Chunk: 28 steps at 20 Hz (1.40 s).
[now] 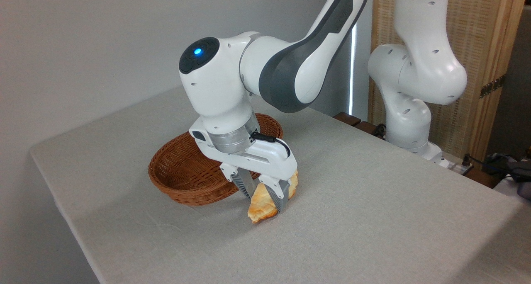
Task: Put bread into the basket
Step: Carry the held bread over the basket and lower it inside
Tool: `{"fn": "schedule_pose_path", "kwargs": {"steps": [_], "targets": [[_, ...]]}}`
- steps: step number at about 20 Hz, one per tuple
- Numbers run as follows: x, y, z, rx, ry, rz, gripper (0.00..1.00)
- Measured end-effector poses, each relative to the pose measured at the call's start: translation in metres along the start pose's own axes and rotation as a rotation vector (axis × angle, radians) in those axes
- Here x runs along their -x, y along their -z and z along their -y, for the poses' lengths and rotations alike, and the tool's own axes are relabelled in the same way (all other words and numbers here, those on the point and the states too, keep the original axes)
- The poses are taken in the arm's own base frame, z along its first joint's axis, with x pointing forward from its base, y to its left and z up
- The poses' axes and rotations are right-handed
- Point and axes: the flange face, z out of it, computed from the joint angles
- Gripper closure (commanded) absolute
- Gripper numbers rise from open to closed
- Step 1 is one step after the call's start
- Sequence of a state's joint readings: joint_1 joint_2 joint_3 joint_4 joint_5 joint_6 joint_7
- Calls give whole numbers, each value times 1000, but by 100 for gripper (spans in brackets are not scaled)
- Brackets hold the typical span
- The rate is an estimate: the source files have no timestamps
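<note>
Gripper (265, 199) clamped around leaf-shaped bread loaf (262, 207), fingers closed on its middle. Loaf tilted, lower tip touching grey tablecloth (373, 217), just right of wicker basket (182, 172). Basket partly hidden behind white arm (249, 76). Wooden screen (477, 27) behind.

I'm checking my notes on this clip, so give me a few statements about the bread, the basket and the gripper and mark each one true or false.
1. The bread is lying inside the basket. False: it is outside, on the table just right of the basket's near rim.
2. The gripper has its fingers on either side of the bread. True.
3. The basket has nothing visible in it. True, though the arm hides its far right part.
4. The basket is a white plastic one. False: it is reddish-brown woven wicker.
5. The gripper hangs high above the table, far from the bread. False: it is down at the bread, near the tabletop.
</note>
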State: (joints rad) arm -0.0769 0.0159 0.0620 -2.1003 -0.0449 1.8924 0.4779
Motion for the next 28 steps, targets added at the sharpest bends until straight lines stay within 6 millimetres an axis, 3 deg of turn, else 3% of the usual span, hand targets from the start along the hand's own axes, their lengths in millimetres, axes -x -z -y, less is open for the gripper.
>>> {"fn": "schedule_pose_path", "kwargs": {"steps": [8, 12, 18, 22, 23, 24, 28], "targets": [[5, 4, 8, -1, -38, -9, 49], [25, 35, 35, -16, -61, -65, 48], [27, 79, 34, -29, -67, -120, 45], [20, 115, 8, 18, -93, -208, 43], [15, 117, -5, 24, -113, -217, 29], [9, 118, -19, 28, -137, -220, 3], [-12, 115, -66, 25, -219, -206, 0]]}}
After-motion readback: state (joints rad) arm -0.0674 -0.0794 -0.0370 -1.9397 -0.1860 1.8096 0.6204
